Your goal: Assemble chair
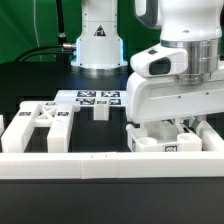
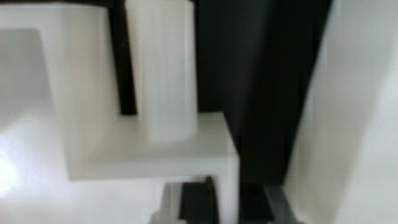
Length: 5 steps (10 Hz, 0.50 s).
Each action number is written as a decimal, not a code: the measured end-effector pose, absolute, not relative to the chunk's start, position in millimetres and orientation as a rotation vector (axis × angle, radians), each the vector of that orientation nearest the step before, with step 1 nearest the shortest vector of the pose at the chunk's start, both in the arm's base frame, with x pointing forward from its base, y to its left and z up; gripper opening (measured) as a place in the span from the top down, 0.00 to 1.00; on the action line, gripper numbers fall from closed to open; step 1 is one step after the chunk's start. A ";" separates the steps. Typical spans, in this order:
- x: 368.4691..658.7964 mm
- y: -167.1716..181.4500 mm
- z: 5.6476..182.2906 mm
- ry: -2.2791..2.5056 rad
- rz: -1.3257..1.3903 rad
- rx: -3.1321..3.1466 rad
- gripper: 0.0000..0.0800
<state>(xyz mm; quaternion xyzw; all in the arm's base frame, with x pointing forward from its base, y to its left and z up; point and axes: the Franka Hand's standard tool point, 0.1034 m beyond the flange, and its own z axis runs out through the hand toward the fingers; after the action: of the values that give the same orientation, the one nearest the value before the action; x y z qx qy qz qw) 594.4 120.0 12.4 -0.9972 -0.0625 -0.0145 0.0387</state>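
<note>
End effector (image 2: 226,205): clenched, a white part held
Chair post (image 2: 160,70): just ahead — long axis pointing away (upright or lying, unclear)

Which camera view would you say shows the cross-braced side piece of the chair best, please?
The exterior view: the cross-braced side piece lies whole and unobstructed at that view's left, its X-shaped bracing plain to see. The wrist view shows only close, blurred white parts; no cross-bracing is recognisable there.
</note>
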 end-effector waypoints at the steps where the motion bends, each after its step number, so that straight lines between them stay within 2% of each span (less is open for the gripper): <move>1: 594.8 119.7 11.3 -0.192 -0.044 -3.061 0.96; 5: 595.9 119.5 12.8 -0.195 -0.049 -3.061 0.96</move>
<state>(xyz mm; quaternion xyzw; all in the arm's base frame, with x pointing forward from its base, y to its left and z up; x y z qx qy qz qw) 595.9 119.5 12.8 -0.9972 -0.0636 -0.0159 0.0369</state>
